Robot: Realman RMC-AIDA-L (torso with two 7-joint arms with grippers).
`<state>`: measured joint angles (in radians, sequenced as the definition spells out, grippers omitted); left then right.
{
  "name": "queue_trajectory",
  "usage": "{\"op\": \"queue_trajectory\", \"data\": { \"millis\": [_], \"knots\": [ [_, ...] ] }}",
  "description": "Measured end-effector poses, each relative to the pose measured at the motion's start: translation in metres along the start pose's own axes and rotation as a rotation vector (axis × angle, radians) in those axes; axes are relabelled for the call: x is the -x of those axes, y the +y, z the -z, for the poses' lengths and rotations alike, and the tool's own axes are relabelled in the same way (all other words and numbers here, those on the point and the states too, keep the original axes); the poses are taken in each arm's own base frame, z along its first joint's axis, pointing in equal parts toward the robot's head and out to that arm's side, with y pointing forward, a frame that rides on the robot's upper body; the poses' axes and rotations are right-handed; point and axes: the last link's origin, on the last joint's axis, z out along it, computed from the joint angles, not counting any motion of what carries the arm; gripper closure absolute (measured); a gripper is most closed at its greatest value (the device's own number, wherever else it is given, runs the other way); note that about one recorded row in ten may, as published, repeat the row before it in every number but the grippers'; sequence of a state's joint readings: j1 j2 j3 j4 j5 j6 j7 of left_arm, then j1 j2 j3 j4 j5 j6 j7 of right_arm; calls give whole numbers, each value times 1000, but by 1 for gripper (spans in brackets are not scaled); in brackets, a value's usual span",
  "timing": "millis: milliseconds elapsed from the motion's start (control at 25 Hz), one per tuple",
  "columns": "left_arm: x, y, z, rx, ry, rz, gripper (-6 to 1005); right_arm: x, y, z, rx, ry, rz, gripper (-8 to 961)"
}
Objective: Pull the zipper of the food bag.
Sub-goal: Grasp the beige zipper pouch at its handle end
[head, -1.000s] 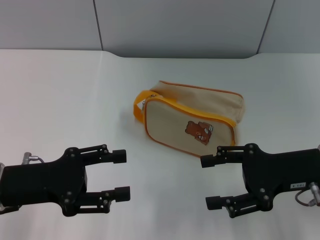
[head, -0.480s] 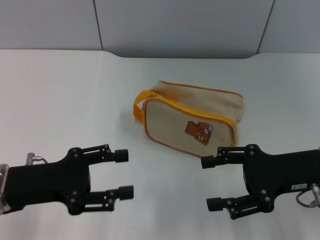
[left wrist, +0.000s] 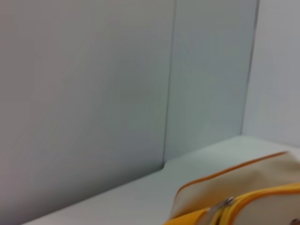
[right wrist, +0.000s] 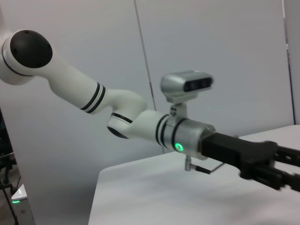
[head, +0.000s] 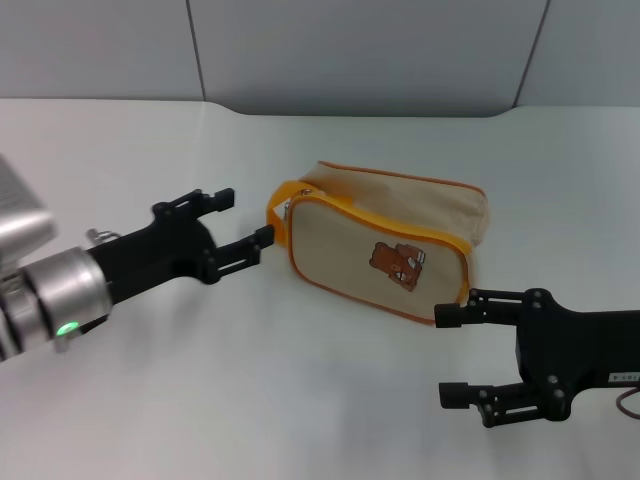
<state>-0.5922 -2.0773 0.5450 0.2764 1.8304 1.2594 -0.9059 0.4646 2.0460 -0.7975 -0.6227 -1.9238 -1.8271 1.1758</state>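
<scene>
My left gripper [head: 245, 222] has left its spot at the near edge and moved down, forward and in; its open fingers now sit right at the bag's left end, by the yellow loop handle [head: 277, 209]. My right gripper [head: 452, 354] has slid a little lower and outward, down at about five o'clock from the bag, fingers spread wide and holding nothing.

The food bag [head: 385, 237] lies on the white table [head: 150, 160] just right of centre, long side running from ten o'clock to four o'clock, bear picture [head: 398, 262] facing me. The zipper [head: 390, 226] runs along the upper front edge. In the left wrist view I can see a small silver pull tab [left wrist: 221, 204] at the band's left end, near the handle.

I judge this as the approach step: nothing is gripped yet. From the head view I cannot tell whether the lower left fingertip already touches the handle or only sits just beside it.

Next I need the left fingers lined up on that small tab rather than the loop, then closed narrowly on it. The right gripper is probably needed to steady the bag's four o'clock end, or the whole bag may slide with the pull.
</scene>
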Motion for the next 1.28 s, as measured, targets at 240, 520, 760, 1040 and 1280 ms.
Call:
{"op": "queue_trajectory", "data": {
  "millis": [240, 520, 760, 1040, 1280],
  "knots": [
    [0, 1, -29, 9, -96, -17, 312, -3, 2, 3, -15, -5, -10, 137],
    [-2, 10, -47, 62, -143, -51, 329, -3, 0, 5, -31, -8, -10, 138],
    [-2, 11, -53, 72, -176, -88, 345, -2, 0, 5, -31, -9, -8, 139],
    [-3, 8, -55, 47, -172, -79, 554, -2, -1, 5, -34, -10, -6, 137],
    [-3, 11, -58, 45, -157, -93, 810, -2, -2, 6, -39, -13, -1, 138]
  ]
}}
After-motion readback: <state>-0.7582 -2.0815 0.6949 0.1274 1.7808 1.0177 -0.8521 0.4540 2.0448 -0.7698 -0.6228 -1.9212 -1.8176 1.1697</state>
